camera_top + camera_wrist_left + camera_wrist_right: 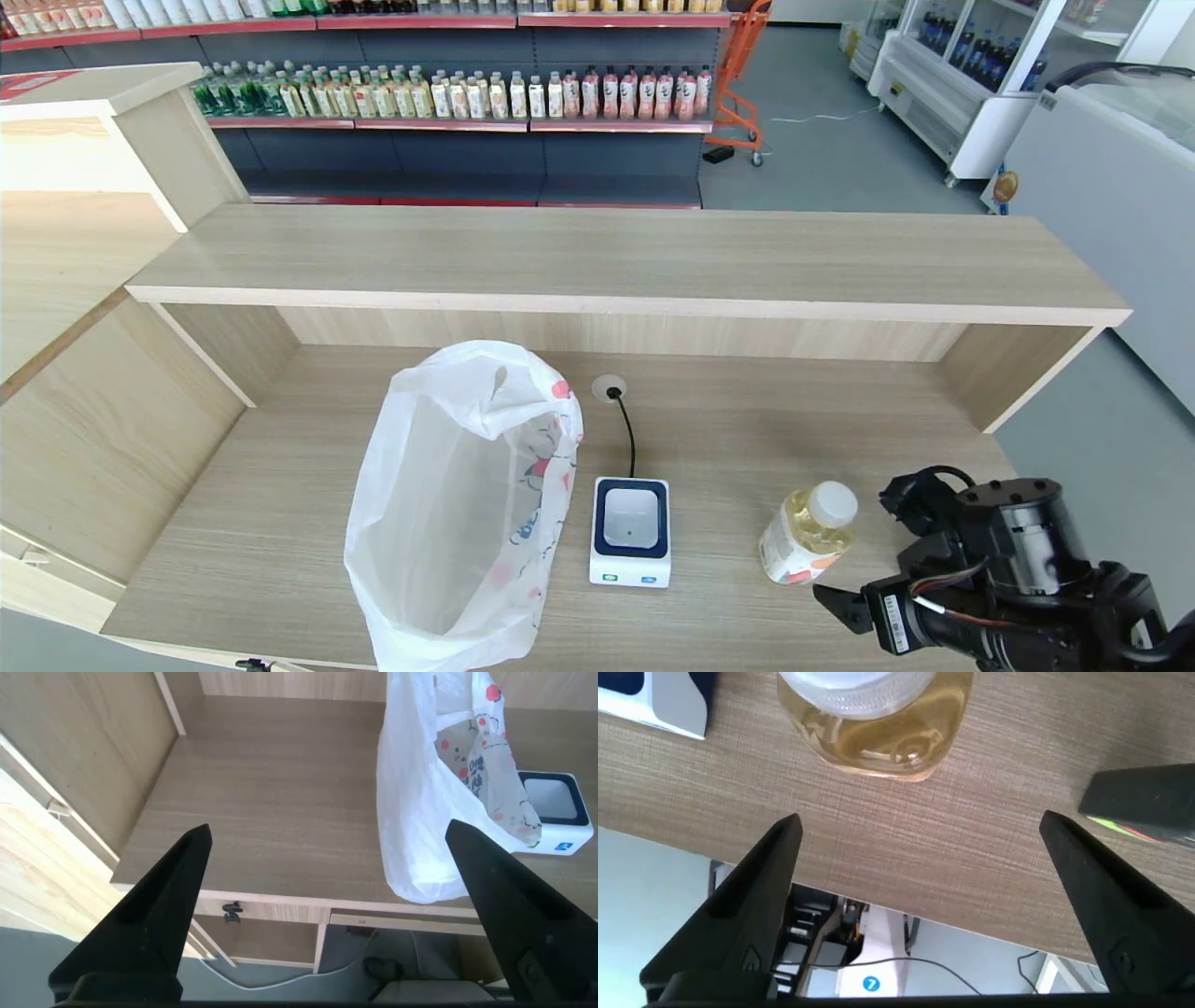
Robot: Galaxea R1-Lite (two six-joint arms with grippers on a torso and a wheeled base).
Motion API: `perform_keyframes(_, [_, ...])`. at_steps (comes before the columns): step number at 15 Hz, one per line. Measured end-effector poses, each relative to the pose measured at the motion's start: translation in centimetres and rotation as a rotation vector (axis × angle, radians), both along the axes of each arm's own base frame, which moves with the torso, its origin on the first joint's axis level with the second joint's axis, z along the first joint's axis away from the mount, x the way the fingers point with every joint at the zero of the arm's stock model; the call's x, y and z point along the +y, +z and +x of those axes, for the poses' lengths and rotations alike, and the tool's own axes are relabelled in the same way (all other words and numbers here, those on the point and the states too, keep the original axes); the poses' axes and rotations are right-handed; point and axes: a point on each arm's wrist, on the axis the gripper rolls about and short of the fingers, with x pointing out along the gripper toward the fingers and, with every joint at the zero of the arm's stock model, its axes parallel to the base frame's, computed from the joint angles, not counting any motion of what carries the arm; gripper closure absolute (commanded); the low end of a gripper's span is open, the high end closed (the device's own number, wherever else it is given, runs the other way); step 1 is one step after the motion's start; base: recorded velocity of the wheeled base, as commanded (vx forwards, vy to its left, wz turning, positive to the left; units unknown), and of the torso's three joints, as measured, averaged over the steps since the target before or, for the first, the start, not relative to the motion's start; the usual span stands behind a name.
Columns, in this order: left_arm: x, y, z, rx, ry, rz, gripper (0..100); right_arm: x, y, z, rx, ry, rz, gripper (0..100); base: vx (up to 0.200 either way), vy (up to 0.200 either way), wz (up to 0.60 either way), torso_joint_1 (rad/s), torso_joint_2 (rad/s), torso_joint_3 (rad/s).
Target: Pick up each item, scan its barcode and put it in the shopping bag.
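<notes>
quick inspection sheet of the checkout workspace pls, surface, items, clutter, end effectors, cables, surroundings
Surface: light wooden counter with a raised ledge behind it.
Job's things: bottle of yellowish liquid with a white cap, upright, to the right of the scanner and apart from it; white shopping bag standing open just left of the scanner.
Clutter: nothing seen but a black box-like item to the right of the bottle.
End effectors: left end effector open, holding nothing, off the counter's near left edge; right end effector open, holding nothing, at the near edge facing the bottle.
Cables: black cable from the scanner to a hole in the counter.
Surroundings: shelves of drinks, freezers, an orange cart.
</notes>
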Motion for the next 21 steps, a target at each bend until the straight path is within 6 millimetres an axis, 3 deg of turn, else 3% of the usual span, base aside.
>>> perform_keyframes(7, [0.0,0.0,0.0,0.0,0.0,0.0,0,1.9,-2.8,3.4,-0.131,0.023,0.039,0,0.0,0.0,0.0,0.0,0.0,0.0])
perform_keyframes(11, [0.0,0.0,0.0,0.0,0.0,0.0,0,3.1,-4.4,4.4,-0.12,0.062,0.051,0,0.0,0.0,0.0,0.0,0.0,0.0])
perform_keyframes(20, [0.0,0.0,0.0,0.0,0.0,0.0,0,4.8,-4.7,7.7,-0.201,0.089,0.048,0,0.0,0.0,0.0,0.0,0.0,0.0])
perform_keyframes(21, [0.0,0.0,0.0,0.0,0.0,0.0,0,5.1,-4.5,8.1,-0.233,0.091,0.059,100,0.0,0.0,0.0,0.0,0.0,0.0])
